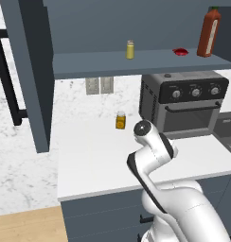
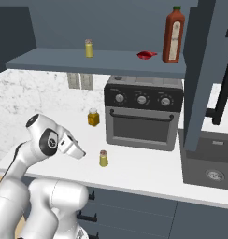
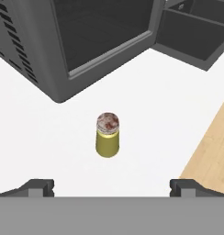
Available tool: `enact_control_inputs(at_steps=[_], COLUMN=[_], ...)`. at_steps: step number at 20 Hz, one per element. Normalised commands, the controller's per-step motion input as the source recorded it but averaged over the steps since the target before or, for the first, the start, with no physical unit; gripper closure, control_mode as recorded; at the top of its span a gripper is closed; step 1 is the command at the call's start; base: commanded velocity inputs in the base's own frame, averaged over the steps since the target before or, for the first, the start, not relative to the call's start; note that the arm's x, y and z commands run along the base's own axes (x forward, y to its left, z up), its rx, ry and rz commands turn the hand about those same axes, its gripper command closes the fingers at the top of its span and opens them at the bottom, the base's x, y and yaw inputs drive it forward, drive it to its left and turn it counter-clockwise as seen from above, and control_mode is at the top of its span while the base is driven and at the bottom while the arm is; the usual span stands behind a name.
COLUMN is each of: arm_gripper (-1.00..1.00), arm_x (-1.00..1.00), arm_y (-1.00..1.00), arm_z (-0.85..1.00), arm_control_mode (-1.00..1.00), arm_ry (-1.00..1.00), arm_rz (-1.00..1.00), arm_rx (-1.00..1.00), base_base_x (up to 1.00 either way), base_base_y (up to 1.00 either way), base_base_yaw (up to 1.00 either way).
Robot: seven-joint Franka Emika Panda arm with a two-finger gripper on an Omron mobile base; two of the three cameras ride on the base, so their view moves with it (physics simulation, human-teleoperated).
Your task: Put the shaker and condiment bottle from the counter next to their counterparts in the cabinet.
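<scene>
Cabinet door panel hangs open at far left over the worktop's left edge; shelf board runs right from it. On the shelf, left to right: small yellow shaker with pale cap, upright mid-shelf; a small dish, flat red, lying near the shelf's front edge just left of the tall red sauce bottle, which stands upright at the shelf's right end. On the worktop below: squat orange-yellow jar toward the back edge, just left of the toaster oven. The shaker stands upright near the worktop's front edge, in front of the oven's left corner, apart from both. Sink basin sits at the worktop's right end. Pincer is spread wide, holding nothing; in the hand view the shaker sits centred ahead of the fingertips, not yet between them, no contact. Arm sits low at the worktop's front-left, wrist angled toward the shaker.
</scene>
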Motion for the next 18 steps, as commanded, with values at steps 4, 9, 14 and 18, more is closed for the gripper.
enact_control_inputs(at_steps=[4,9,14,18], arm_gripper=[-1.00,-1.00,-1.00,-1.00], arm_x=[0.25,0.31,0.08,-0.05], arm_y=[0.00,-0.01,-0.19,-0.10], arm_z=[0.00,-0.02,-0.03,0.00], arm_control_mode=[-1.00,-1.00,-1.00,-1.00], arm_ry=[0.00,0.00,0.00,0.00], arm_rz=[0.00,0.00,0.00,0.00], arm_rx=[0.00,0.00,0.00,0.00], base_base_x=[0.00,0.00,0.00,0.00], base_base_y=[0.00,0.00,0.00,0.00], base_base_yaw=[0.00,0.00,0.00,0.00])
